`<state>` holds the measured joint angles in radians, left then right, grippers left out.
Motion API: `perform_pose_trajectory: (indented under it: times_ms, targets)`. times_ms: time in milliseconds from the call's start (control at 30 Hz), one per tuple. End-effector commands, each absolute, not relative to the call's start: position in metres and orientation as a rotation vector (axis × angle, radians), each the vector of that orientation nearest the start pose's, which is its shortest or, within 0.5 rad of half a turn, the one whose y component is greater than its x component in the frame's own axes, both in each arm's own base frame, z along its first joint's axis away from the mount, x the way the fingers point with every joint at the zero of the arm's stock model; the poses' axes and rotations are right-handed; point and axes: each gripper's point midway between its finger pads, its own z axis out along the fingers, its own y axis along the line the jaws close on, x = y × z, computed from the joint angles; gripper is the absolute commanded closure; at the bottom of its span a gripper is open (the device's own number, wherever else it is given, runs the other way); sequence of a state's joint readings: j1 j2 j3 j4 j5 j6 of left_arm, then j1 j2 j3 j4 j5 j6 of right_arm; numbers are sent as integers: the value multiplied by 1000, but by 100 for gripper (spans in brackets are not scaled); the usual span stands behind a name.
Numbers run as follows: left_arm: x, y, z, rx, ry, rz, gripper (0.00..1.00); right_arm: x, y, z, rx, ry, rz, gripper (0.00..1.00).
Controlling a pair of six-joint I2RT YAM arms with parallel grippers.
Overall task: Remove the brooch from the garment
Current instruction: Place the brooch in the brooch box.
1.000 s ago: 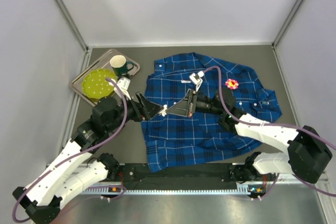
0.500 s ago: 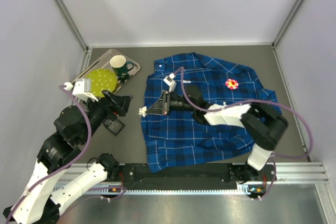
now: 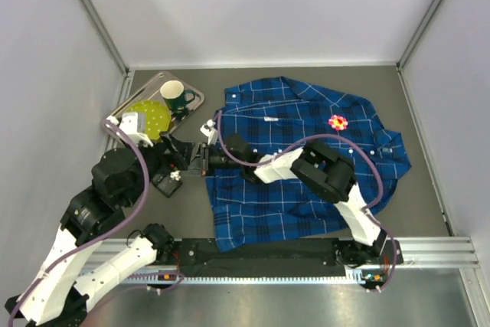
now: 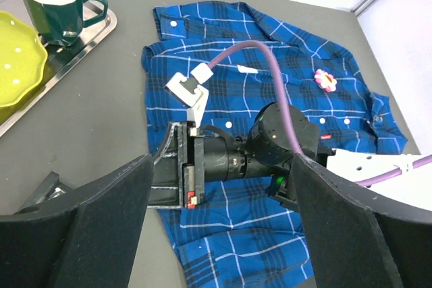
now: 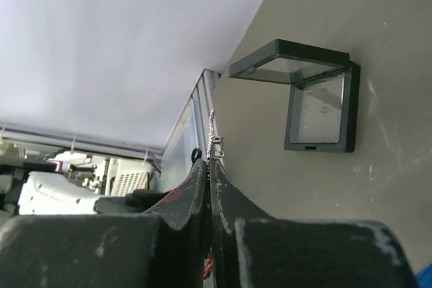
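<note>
Black and hinged open, the small display case [image 5: 317,112] lies nearest the arm bases on the grey surface [image 3: 429,135], at about 8 o'clock from the two claws, which face each other just beyond it. The left claw [image 4: 221,166] is spread wide and grips nothing. The right claw [image 5: 209,170], reaching in from 3 o'clock, is pressed together on a tiny silvery piece that I take to be the brooch [image 5: 214,141]. That puts it off the garment [image 3: 260,212], hanging over bare surface just past the shirt's 9 o'clock edge. The step in hand looks like delivering it, either to the case or to the waiting left claw; I cannot tell which. Either way it should go slowly. The pinch is only at the fingertips and the piece is thin, so bring it low before letting go. Come at the case from above, since so light a box would likely slide if nudged. Farther off, a pink flower ornament [image 3: 338,122] sits on the plaid at the shirt's 2 o'clock, and a metal tray [image 4: 88,38] lies at its 10 o'clock.
</note>
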<state>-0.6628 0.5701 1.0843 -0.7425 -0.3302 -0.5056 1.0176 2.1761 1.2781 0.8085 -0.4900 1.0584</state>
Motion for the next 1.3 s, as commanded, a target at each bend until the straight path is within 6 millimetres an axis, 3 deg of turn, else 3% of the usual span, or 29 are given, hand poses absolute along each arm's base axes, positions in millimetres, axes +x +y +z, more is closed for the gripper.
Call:
perform_pose_trajectory:
  times_ms: [0,33,200,600,833,1267]
  targets:
    - [199,-107,334,-24,1839,-493,12,209,576,150,-444,1920,1886,100]
    - [200,-108,334,-22,1840,-491,12,208,581,152,-454,1912,1895,100]
    - [201,-109,330,-19,1836,-492,12,196,595,127,-501,1975,1878,100]
    - [197,-107,331,-16,1831,-501,11,185,617,104,-542,2014,1880,100]
    - [197,-108,327,-18,1842,-499,11,187,624,85,-544,2061,1855,100]
    - [198,-111,325,-14,1846,-507,11,191,629,72,-530,2092,1846,100]
